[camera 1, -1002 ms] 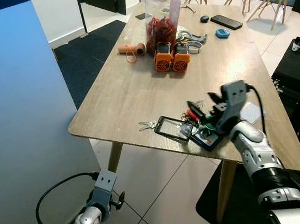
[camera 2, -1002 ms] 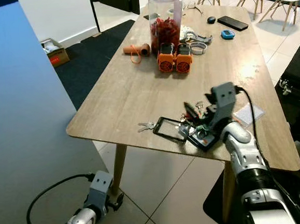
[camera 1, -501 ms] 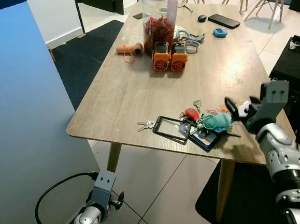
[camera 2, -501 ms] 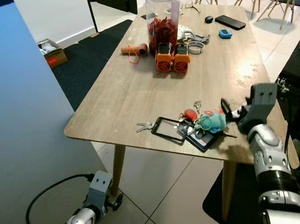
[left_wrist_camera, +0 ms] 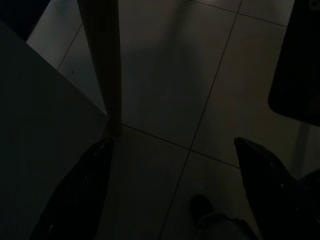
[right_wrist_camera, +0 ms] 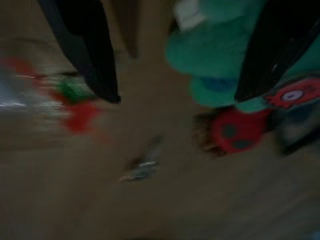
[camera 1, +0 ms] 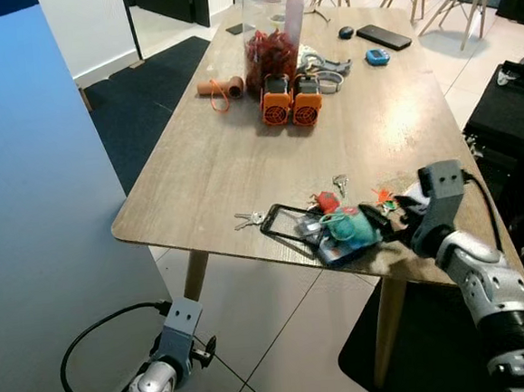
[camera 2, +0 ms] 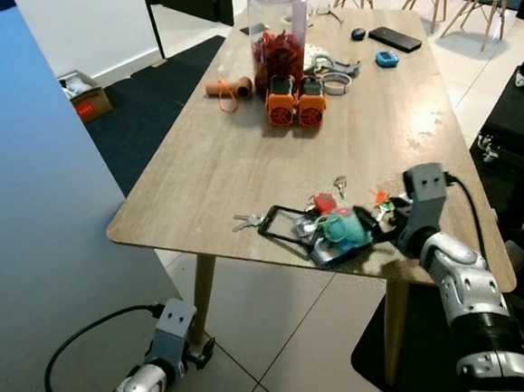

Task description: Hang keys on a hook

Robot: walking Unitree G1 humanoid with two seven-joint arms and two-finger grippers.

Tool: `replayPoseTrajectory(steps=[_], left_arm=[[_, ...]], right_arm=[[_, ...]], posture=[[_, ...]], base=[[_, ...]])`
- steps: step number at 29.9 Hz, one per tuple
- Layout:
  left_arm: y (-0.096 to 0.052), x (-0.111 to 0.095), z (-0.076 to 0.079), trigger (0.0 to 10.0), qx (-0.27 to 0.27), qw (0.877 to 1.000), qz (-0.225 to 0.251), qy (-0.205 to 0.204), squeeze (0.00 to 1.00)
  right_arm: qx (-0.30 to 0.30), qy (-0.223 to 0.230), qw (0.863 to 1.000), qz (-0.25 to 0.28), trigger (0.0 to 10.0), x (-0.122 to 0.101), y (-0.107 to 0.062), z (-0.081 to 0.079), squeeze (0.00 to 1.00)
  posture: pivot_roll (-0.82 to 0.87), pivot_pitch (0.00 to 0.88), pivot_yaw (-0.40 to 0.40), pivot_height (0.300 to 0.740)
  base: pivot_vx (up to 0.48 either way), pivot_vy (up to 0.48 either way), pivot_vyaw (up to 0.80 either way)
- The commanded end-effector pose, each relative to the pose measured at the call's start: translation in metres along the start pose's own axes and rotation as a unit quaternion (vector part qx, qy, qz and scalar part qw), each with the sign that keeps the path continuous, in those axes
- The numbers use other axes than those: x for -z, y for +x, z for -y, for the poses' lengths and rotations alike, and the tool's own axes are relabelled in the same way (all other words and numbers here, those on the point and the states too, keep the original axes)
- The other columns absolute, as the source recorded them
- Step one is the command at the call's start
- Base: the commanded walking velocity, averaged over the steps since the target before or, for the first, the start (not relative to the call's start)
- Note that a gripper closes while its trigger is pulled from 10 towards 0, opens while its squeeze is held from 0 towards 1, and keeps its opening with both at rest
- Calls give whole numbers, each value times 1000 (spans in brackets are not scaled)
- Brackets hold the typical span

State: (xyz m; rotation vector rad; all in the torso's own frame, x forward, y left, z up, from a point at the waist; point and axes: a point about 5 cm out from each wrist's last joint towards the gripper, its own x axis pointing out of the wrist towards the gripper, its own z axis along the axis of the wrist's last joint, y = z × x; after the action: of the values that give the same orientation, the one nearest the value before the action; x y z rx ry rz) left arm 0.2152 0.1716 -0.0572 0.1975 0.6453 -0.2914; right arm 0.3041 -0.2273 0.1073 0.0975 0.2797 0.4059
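Keys [camera 1: 337, 222] lower centre-right of frame, at near edge of wooden table [camera 1: 213, 154]: loose jangly bunch with teal plush charm [camera 1: 348, 226], red fob [camera 1: 324, 200], a silver key [camera 1: 340, 183], sprawled over black badge holder [camera 1: 292, 225]. Probably light, floppy, no fixed shape; metal bits slippery, plush soft and compressible. Best taken at ring or plush, though ring itself too small to make out. Separate small key pair [camera 1: 248, 220] just left of holder.

Right gripper [camera 1: 389, 223] low at table edge, right of bunch, fingers spread; in wrist view one black finger [right_wrist_camera: 85, 50] beside plush, other finger [right_wrist_camera: 280, 45] over it, nothing pinched. Wrist view blurred.

Left gripper [left_wrist_camera: 175, 195] idle well above floor by table leg [left_wrist_camera: 102, 65], fingers apart, holding nothing.

No hook made out.
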Motion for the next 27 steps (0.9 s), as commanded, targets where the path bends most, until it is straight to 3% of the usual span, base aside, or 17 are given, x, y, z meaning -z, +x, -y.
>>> replayPoseTrajectory(steps=[1, 4, 15, 23, 24, 26, 27], left_arm=[[-3, 6, -2, 10000, -2, 1000, -13, 1, 0], [-3, 6, -2, 10000, -2, 1000, -11, 0, 0], [-2, 4, -1, 10000, 0, 1000, -3, 1, 0], [-2, 4, -1, 10000, 1, 1000, -2, 1, 0], [-2, 4, -2, 10000, 1, 1000, -2, 1, 0], [-2, 4, -2, 10000, 1, 1000, -3, 2, 0], [-2, 4, -2, 10000, 1, 1000, -3, 2, 0]], right_arm=[[-31, 9, 999, -21, 10000, 8, 2, -10, 0], [-42, 19, 999, -6, 10000, 1, 1, -16, 0], [-25, 26, 999, 34, 10000, -20, -6, -10, 0], [8, 22, 989, 149, 10000, -51, -10, -8, 0], [17, 9, 987, 158, 10000, -53, -9, -7, 0], [13, -59, 989, 138, 10000, -49, -6, -11, 0], [13, -59, 989, 138, 10000, -49, -6, -11, 0]], posture=[[68, 45, -21, 740], [68, 45, -21, 740], [66, 45, -21, 740], [64, 45, -18, 740], [64, 45, -18, 740], [63, 44, -17, 740], [63, 44, -17, 740]], base=[[0, 0, 0], [0, 0, 0], [0, 0, 0], [0, 0, 0], [0, 0, 0], [0, 0, 0], [0, 0, 0]])
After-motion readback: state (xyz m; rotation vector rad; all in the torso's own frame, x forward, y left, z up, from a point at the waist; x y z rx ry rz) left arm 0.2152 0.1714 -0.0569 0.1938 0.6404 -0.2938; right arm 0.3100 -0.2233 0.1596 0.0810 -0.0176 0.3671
